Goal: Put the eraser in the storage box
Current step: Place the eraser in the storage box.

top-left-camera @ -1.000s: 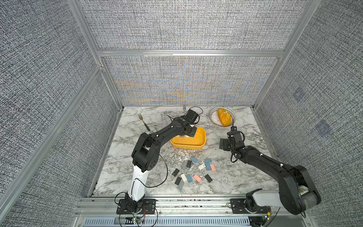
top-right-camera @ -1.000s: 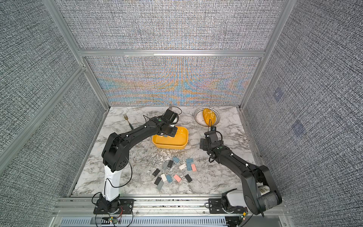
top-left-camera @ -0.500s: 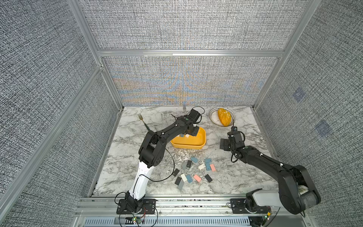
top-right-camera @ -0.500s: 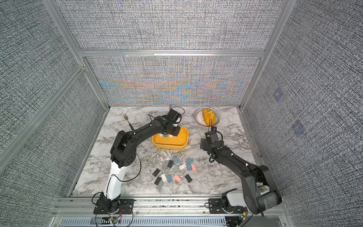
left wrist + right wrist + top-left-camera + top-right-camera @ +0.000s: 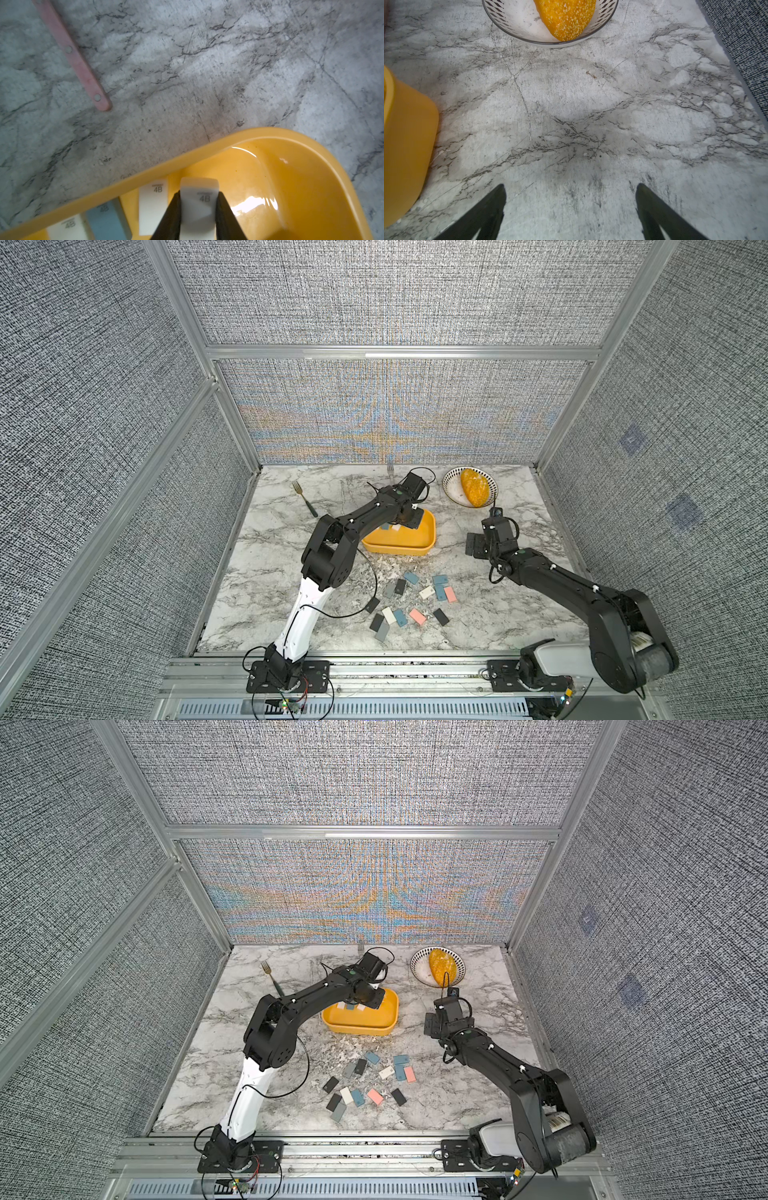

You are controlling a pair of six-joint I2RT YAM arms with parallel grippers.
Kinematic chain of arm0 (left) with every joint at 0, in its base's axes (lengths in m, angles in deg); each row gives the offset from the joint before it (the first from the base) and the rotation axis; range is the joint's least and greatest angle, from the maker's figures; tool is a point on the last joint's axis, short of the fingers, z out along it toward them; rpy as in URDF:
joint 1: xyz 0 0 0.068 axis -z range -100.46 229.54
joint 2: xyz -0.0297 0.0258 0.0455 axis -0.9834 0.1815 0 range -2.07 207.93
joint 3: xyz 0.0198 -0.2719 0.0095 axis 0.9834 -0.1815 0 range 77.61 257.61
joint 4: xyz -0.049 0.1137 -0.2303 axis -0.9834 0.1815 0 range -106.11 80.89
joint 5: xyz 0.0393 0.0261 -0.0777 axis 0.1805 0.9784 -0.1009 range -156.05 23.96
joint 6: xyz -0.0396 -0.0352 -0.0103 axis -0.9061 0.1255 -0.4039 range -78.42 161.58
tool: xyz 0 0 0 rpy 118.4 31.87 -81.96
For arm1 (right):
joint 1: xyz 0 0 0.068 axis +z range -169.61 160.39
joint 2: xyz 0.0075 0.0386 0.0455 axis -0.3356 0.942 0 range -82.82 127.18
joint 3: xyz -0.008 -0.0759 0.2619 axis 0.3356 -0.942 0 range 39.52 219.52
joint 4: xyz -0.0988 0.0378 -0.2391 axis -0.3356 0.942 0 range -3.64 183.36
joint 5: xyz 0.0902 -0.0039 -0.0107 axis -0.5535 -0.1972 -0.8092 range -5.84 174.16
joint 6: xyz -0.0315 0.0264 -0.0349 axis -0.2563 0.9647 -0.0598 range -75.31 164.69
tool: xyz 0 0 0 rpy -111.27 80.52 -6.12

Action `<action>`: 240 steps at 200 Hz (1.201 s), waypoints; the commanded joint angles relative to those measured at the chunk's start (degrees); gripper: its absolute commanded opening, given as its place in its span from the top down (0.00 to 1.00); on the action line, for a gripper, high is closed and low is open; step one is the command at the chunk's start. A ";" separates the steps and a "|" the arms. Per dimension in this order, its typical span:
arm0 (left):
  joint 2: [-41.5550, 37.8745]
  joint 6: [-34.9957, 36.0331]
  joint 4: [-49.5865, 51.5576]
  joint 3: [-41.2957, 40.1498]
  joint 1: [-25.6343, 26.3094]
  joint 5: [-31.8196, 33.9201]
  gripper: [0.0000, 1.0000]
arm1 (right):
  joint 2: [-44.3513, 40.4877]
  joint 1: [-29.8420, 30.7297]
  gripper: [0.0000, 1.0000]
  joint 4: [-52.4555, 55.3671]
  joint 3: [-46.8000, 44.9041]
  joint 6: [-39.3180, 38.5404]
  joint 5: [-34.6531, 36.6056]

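Left gripper (image 5: 199, 194) now farther over storage box (image 5: 322, 187), pinching eraser (image 5: 199, 185) across long edges; likely light, soft, bends if squeezed. Right gripper (image 5: 570, 186) wide, empty, box's 3 o'clock.

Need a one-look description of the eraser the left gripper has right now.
Find the yellow storage box mid-table, behind the loose erasers. Over its back edge the left gripper is shut on a white eraser marked 4B. Unlike the flat white eraser and blue eraser lying in the box beside it, this one is pinched between black fingers.
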 commanded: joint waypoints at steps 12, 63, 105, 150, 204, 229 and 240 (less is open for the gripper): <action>1.33 -0.71 0.65 1.11 -0.14 0.25 0.71 | 0.04 0.01 0.02 0.16 -0.17 0.11 0.58; 2.97 -1.49 0.03 2.16 -0.24 1.16 0.71 | 0.05 -0.02 0.02 -0.01 -0.29 0.15 0.56; 4.23 -1.94 0.00 3.34 -0.40 1.25 0.72 | 0.05 -0.26 0.02 -0.01 -0.43 0.07 0.62; 4.73 -2.29 -0.14 3.88 -0.76 1.40 0.71 | -0.03 -0.20 0.02 -0.01 -0.51 0.16 0.50; 5.52 -2.27 0.18 4.93 -0.85 0.82 0.68 | 0.23 -0.30 0.02 -0.10 -0.56 0.19 0.40; 5.33 -2.21 0.33 4.84 -0.85 0.79 0.62 | 0.25 -0.33 0.02 -0.10 -0.55 0.19 0.40; 5.27 -2.26 0.36 4.76 -0.86 0.72 0.59 | 0.22 -0.30 0.02 -0.11 -0.51 0.19 0.40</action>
